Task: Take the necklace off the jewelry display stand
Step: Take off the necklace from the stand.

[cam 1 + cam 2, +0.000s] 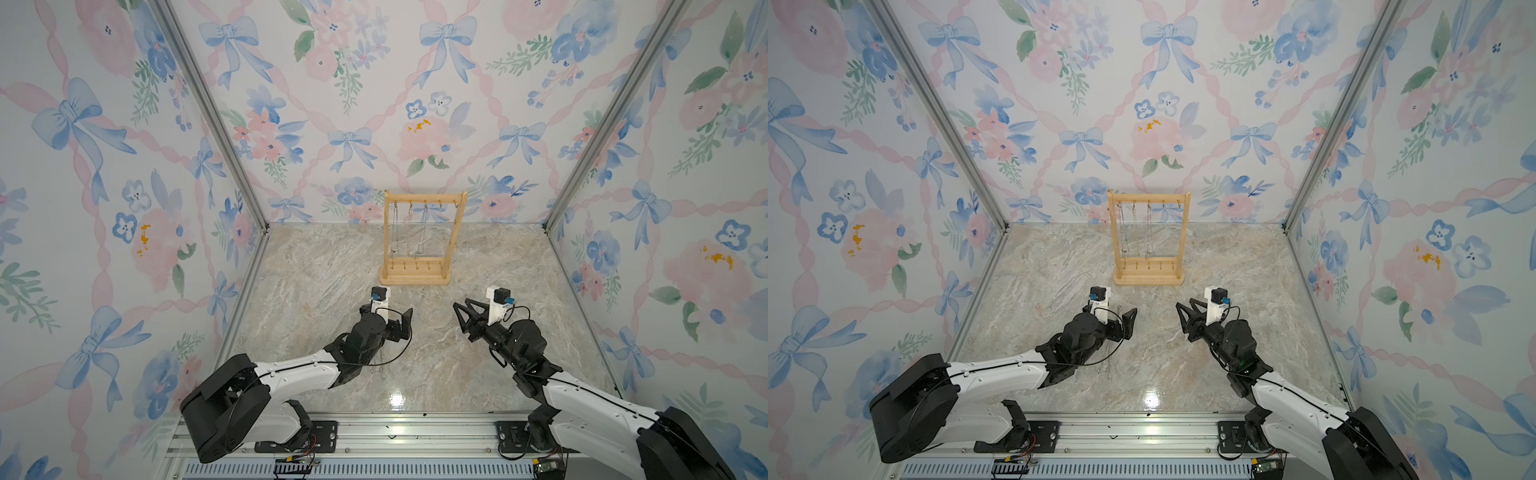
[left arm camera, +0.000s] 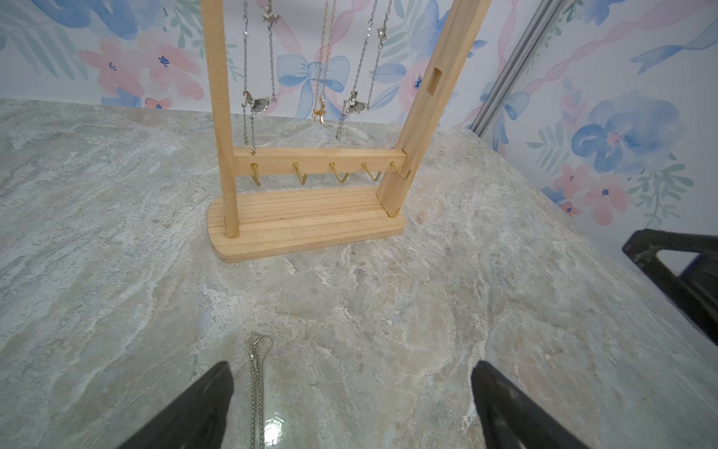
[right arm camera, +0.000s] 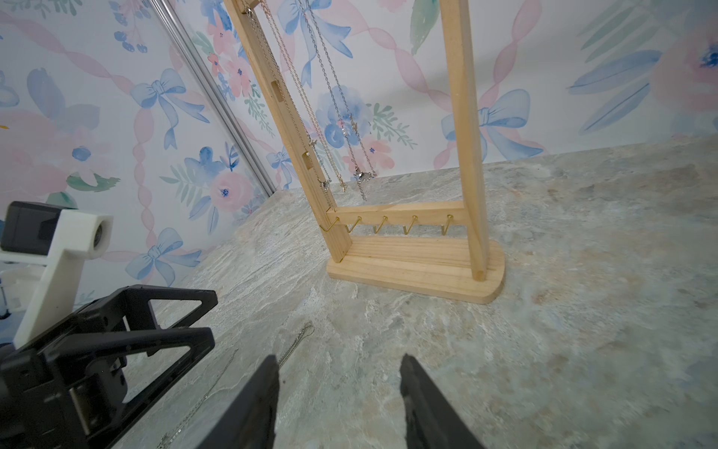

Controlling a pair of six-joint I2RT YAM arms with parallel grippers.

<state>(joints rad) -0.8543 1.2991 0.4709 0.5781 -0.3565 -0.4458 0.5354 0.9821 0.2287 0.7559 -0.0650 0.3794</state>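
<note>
The jewelry display stand (image 1: 424, 279) (image 1: 1148, 279) (image 2: 307, 229) (image 3: 415, 272) stands upright near the back wall. Three necklaces hang from its top hooks: two silver ones (image 2: 258, 103) (image 2: 355, 105) and a gold one (image 2: 321, 112) between them. Another silver necklace (image 2: 256, 381) (image 3: 297, 344) lies flat on the table in front of the stand. My left gripper (image 1: 401, 322) (image 2: 349, 369) is open well above it, the chain beside one finger and untouched. My right gripper (image 1: 461, 305) (image 3: 338, 359) is open and empty, to the right of the chain.
The marble tabletop (image 1: 457, 365) is boxed in by floral walls on three sides with metal corner posts (image 1: 257, 216). The two grippers face each other a short way apart in front of the stand. The left gripper's fingers (image 3: 155, 322) show in the right wrist view.
</note>
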